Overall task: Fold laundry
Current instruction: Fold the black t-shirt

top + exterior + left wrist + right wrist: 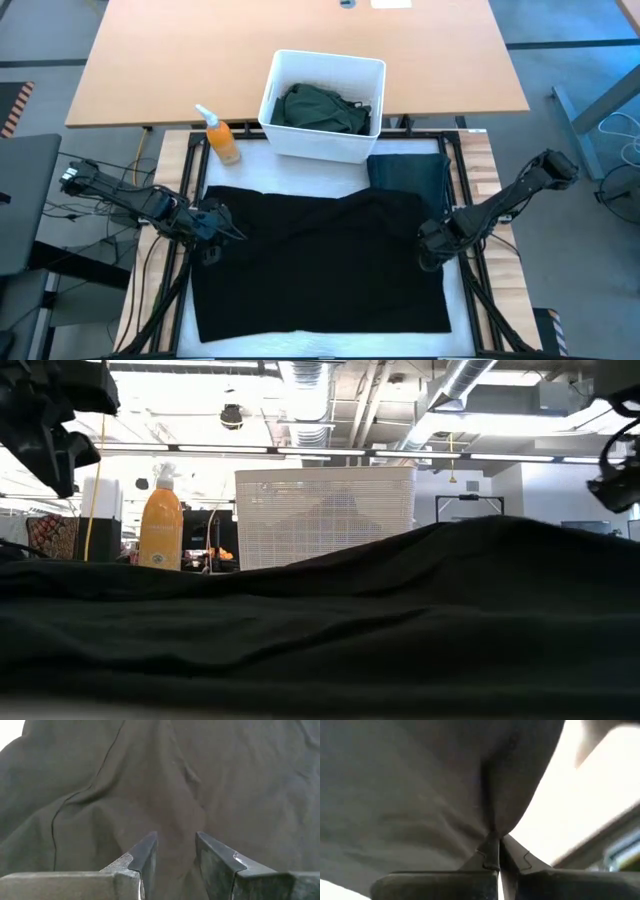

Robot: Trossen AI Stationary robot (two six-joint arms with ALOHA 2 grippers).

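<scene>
A wide black garment (320, 260) lies spread over the white pad and fills the foreground of the low view as the black garment (320, 620). My left gripper (212, 226) stands open over the garment's left edge. In its wrist view the left gripper (175, 847) has its fingers apart above the black cloth (165, 780). My right gripper (434, 248) is shut on the garment at its right edge. A folded dark garment (406, 176) lies at the back right. A dark green garment (320, 108) sits in the white bin (322, 148). My right gripper (496, 839) pinches a puckered bit of the black garment's right edge (495, 820) between its two fingertips. The fingers come from above, pointing steeply down. The cloth gathers into folds at the fingertips; one layer or several, I cannot tell. The rest of the garment lies on the table.
An orange spray bottle (221, 138) stands at the back left beside the bin, also seen as the bottle (160, 520) in the low view. A large wooden table (300, 40) lies beyond the bin. Dark frame rails (470, 280) and cables run along both sides of the pad.
</scene>
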